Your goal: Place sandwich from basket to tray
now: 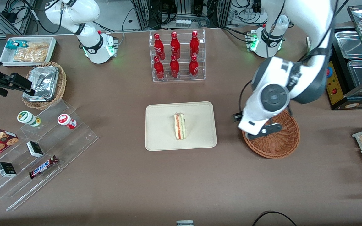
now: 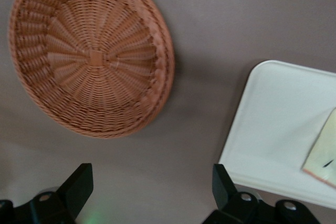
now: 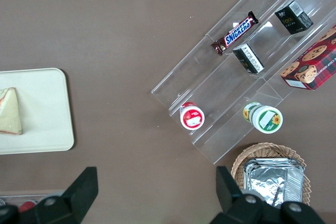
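On the flat cream-beige rectangular tray (image 1: 181, 126) at the middle of the brown table (image 1: 181, 188), the front view shows the small triangular sandwich wedge (image 1: 179, 126) of pale bread already standing, its red and green filling edge turned up. The round reddish-brown woven wicker basket (image 1: 273, 142) sits toward the working arm's end, apart from the tray, with nothing visible inside it. The left arm's black two-finger gripper (image 1: 264, 131) hangs over the basket's rim on the tray side. Judging by this, the transfer looks done and only pulling the arm away remains.

From the left wrist view, the basket (image 2: 92, 56) is bare down to its woven floor, and the gripper (image 2: 149, 192) holds nothing, its two fingers (image 2: 77, 184) spread wide over the bare table between basket and tray (image 2: 278, 124). One corner of the sandwich (image 2: 323, 156) shows on the tray, upright and pale.

From the right wrist view, the sandwich (image 3: 10, 111) rests on its edge on the tray (image 3: 44, 108), well inside the rim, intact and unsquashed.
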